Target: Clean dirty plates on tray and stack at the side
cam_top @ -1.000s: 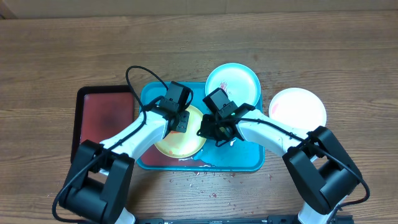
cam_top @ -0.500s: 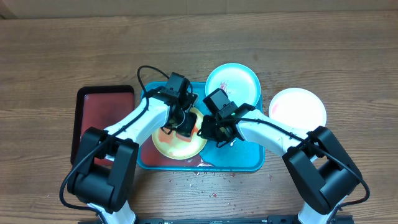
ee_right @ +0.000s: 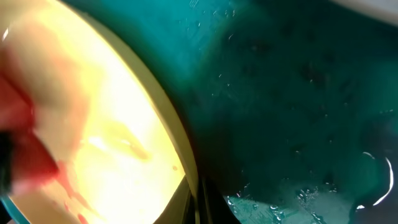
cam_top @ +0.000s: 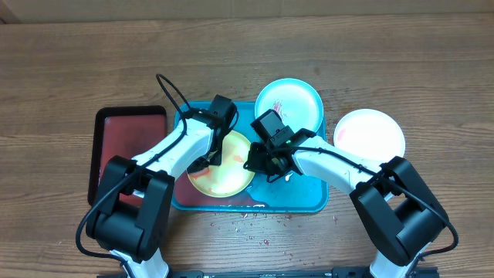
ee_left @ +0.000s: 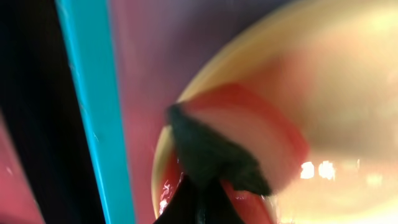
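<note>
While the yellow-green plate [cam_top: 228, 176] lies on the left half of the turquoise tray [cam_top: 302, 193], we see both arms reaching in over it. The left pincer [cam_top: 210, 160] hangs above the plate's left part, and the right pincer [cam_top: 257, 164] sits at the plate's right rim.

From the left wrist we see that pincer [ee_left: 198, 208] drawn together on a dark scrap [ee_left: 211, 158], ragged at its edges, with a blurred reddish mass around it. We cannot tell what the scrap is made of. It sits low over the plate [ee_left: 348, 81] close to its rim, and the tray's raised rim [ee_left: 93, 112] runs just beside.

From the right wrist we see that pincer [ee_right: 196, 205] nipped onto the plate's edge, the thin fingers meeting on the rim. A red smear [ee_right: 28, 149] marks the plate [ee_right: 99, 81] on its far side, and droplets [ee_right: 298, 199] of liquid dot the tray floor [ee_right: 298, 93] next to it.

The light blue plate [cam_top: 289, 104] sits at the tray's far right, straddling the far rim, with faint red marks on it. The white plate [cam_top: 370, 133] lies on the worktop [cam_top: 386, 46] just right of the tray. A dark red tray [cam_top: 127, 147] lies against the turquoise one's left side. Small specks [cam_top: 247, 224] are scattered on the worktop in front of the tray.
</note>
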